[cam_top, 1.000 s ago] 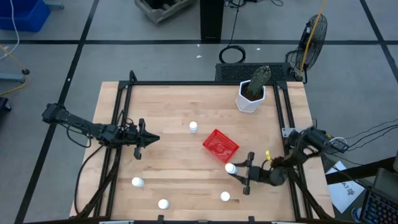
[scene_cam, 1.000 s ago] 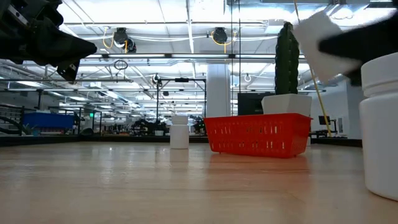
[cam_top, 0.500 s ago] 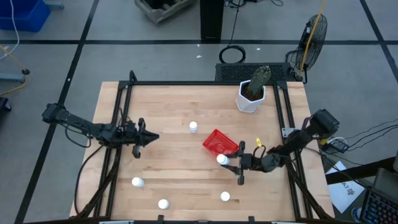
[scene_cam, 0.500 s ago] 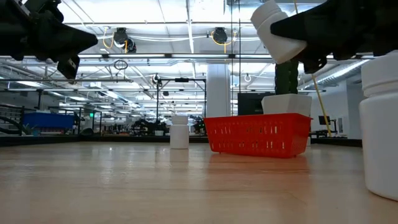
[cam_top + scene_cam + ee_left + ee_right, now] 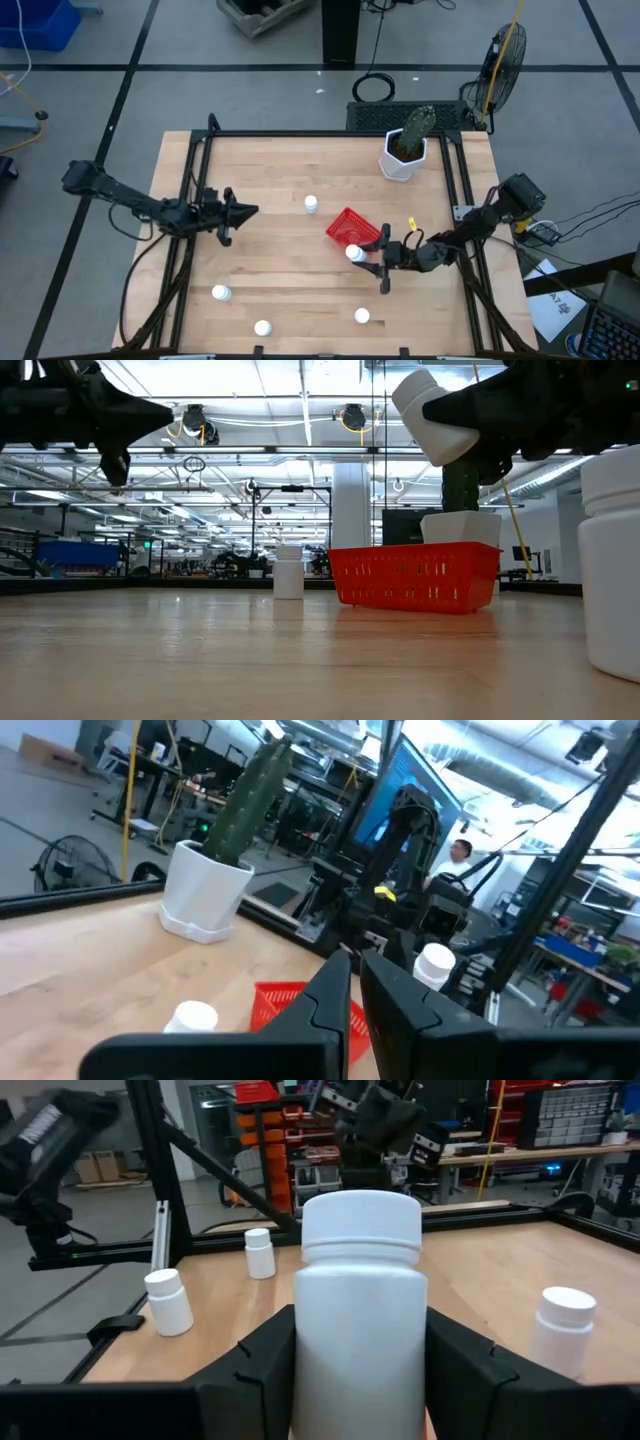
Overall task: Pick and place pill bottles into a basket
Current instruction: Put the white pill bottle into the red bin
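Note:
My right gripper (image 5: 364,257) is shut on a small white pill bottle (image 5: 353,254), held above the table by the near corner of the red mesh basket (image 5: 356,229). In the low view the bottle (image 5: 436,417) hangs tilted over the basket (image 5: 415,577). Other bottles stand on their bases on the table: one left of the basket (image 5: 311,204) and three near the front edge (image 5: 221,293), (image 5: 262,327), (image 5: 362,316). My left gripper (image 5: 248,211) is shut and empty over the table's left half. My right gripper pinches the bottle's body (image 5: 312,1342) below the cap between its two fingers (image 5: 250,1365), one on each side. The fingers come about level from the table's right. The bottle is lifted clear of the table and tilted, its cap (image 5: 412,388) up and toward the left.
A white pot with a cactus (image 5: 403,155) stands at the far right behind the basket. Black frame rails (image 5: 190,190) run along the table's left and right sides. A bottle (image 5: 610,560) stands very close to the low camera.
My right gripper has carried the bottle up and toward the table's left and far side, from near the right front to just above the basket's near corner. My left gripper has risen a little.

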`<state>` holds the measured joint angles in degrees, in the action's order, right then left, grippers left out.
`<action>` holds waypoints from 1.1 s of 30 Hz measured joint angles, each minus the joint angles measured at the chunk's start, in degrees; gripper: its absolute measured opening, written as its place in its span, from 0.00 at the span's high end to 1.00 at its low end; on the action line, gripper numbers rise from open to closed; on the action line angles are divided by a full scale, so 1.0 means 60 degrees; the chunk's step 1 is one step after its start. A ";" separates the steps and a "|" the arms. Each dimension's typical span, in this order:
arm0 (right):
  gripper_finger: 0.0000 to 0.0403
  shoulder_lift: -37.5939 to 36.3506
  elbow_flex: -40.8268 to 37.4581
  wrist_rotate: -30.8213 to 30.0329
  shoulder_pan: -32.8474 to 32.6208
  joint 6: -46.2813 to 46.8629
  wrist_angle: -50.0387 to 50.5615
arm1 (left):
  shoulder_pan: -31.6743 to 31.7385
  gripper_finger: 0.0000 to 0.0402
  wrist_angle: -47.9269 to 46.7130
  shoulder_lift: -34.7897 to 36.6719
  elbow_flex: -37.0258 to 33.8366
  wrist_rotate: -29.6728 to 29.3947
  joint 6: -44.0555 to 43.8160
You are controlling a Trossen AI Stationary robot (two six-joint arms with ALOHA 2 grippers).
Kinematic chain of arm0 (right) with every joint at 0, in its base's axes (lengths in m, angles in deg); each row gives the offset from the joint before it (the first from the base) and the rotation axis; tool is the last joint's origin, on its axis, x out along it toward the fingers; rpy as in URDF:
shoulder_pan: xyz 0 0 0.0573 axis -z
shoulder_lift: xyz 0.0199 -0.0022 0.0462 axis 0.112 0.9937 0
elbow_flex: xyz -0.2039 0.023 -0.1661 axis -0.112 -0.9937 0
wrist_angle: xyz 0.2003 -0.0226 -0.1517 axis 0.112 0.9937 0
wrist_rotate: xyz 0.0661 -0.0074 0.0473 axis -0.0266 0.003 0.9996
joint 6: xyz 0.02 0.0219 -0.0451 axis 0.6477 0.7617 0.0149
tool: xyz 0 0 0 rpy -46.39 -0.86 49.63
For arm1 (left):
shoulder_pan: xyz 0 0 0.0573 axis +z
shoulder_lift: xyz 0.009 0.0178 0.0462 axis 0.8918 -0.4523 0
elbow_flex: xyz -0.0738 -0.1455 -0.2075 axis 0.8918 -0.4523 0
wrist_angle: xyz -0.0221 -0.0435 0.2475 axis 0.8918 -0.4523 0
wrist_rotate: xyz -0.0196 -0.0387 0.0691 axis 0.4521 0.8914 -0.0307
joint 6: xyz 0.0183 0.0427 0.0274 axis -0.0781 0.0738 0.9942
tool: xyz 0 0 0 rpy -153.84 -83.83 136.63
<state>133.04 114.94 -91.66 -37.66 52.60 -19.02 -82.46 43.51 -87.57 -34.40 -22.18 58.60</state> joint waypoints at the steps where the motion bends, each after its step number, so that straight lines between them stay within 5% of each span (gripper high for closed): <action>1: 0.61 0.0000 0.0004 0.0027 0.0070 0.0000 -0.0002 | 0.0000 0.92 0.0360 -0.0453 0.0143 0.0088 0.0004; 14: 0.60 0.0000 0.0273 0.0721 0.0803 -0.0398 0.0133 | 0.0408 0.92 0.0472 -0.7426 0.6106 0.1142 0.0076; 21: 0.61 -0.0055 0.0273 0.0717 0.0748 -0.0623 -0.0067 | 0.0923 0.92 -0.3158 -0.8193 0.7975 0.1180 -0.1367; 26: 0.60 -0.0219 0.0270 0.0697 0.0755 -0.0645 -0.0044 | 0.0826 0.86 -0.2353 -0.8735 0.8059 0.1672 -0.0804; 33: 0.60 -0.0506 0.0255 0.0505 0.0776 -0.0894 -0.0031 | 0.0696 0.56 -0.1374 -0.9306 0.8059 0.1596 -0.0881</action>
<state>130.00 116.47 -88.63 -33.00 47.24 -19.20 -78.29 35.26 -143.41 13.96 -12.61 53.31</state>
